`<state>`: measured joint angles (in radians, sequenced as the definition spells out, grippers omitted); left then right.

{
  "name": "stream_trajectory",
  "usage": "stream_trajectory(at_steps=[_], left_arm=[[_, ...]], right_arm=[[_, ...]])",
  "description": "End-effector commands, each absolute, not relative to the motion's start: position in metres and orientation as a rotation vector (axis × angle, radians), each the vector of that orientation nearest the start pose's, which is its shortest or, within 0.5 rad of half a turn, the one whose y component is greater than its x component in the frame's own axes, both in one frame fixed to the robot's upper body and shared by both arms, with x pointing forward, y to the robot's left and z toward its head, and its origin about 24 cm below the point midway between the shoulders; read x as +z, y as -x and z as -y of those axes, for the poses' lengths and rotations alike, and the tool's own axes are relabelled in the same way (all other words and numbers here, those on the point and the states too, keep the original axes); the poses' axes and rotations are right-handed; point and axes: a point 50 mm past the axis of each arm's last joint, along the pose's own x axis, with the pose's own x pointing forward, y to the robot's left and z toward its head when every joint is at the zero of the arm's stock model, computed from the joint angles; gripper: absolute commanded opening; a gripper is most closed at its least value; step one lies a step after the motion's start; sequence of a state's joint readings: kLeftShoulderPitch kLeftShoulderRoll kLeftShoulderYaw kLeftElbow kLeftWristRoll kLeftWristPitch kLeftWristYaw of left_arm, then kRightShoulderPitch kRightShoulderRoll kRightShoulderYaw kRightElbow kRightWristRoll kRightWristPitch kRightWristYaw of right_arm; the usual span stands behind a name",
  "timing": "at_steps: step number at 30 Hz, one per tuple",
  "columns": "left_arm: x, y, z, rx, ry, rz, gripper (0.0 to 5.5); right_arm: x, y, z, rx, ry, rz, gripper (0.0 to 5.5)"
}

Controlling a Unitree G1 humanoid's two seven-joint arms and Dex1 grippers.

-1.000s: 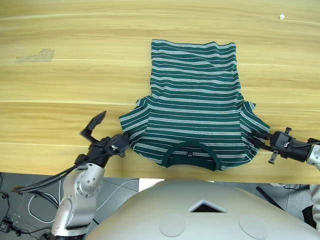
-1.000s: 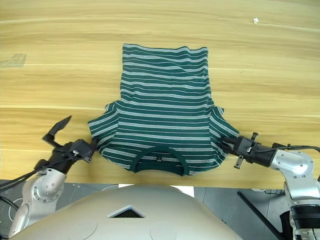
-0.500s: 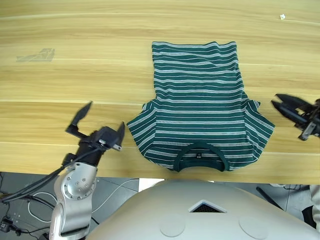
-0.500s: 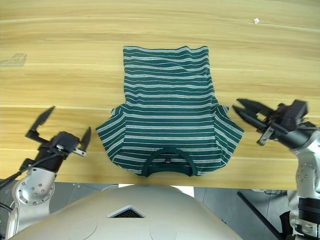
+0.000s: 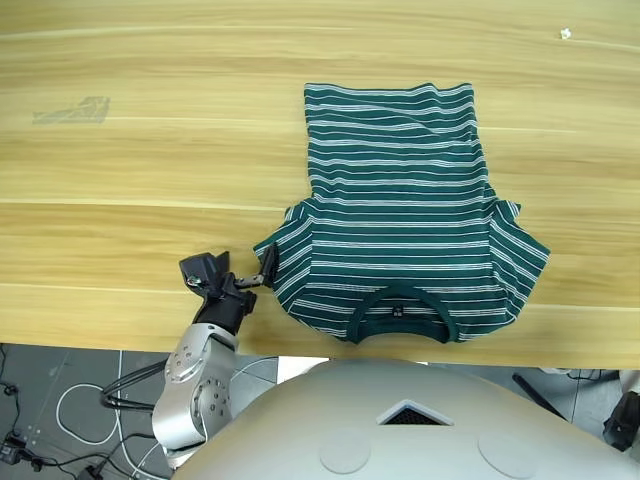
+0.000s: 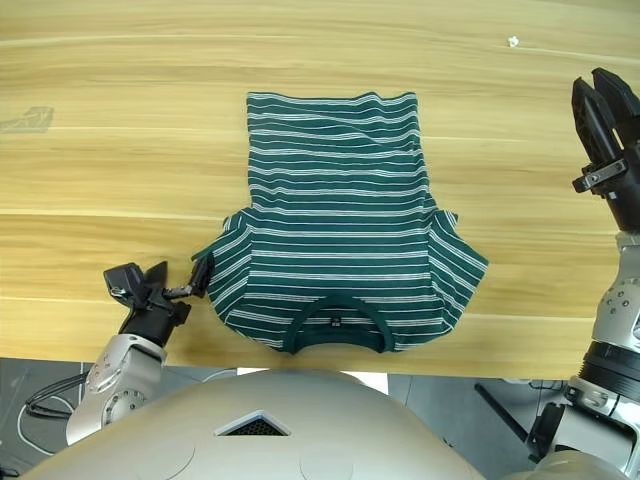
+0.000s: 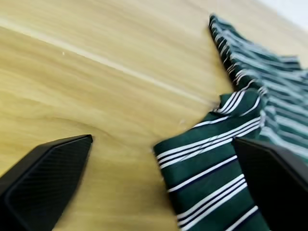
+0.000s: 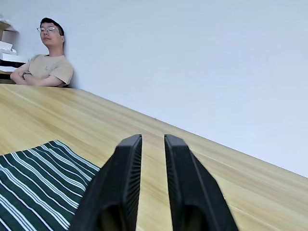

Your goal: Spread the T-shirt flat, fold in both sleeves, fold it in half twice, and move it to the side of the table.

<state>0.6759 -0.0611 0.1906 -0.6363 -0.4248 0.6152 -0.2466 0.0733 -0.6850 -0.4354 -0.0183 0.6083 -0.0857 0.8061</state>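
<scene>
This looks like a robotics lab or test room rather than a home. A long pale wooden table stands against a plain white wall. Loose cables trail across the grey floor under the table's near edge, and boxes sit stacked at the far end.
</scene>
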Motion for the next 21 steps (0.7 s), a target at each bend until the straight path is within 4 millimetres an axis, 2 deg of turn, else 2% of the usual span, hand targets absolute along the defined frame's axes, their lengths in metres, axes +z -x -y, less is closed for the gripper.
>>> stream_trajectory(at_steps=[1, 8, 12, 21], left_arm=[[0.010, -0.102, -0.177, 0.029, 0.540, -0.597, 5.20], [0.005, -0.089, -0.152, -0.080, 0.573, -0.680, 4.16], [0.005, -0.085, -0.153, -0.059, 0.558, -0.685, 3.55], [0.009, -0.090, -0.160, -0.005, 0.471, -0.634, 2.21]], right_arm=[[0.148, -0.218, 0.310, 0.454, 0.237, 0.232, 0.90], [0.149, -0.226, 0.303, 0.480, 0.262, 0.224, 0.90], [0.151, -0.228, 0.300, 0.504, 0.266, 0.224, 0.90], [0.143, -0.223, 0.296, 0.534, 0.265, 0.198, 0.90]])
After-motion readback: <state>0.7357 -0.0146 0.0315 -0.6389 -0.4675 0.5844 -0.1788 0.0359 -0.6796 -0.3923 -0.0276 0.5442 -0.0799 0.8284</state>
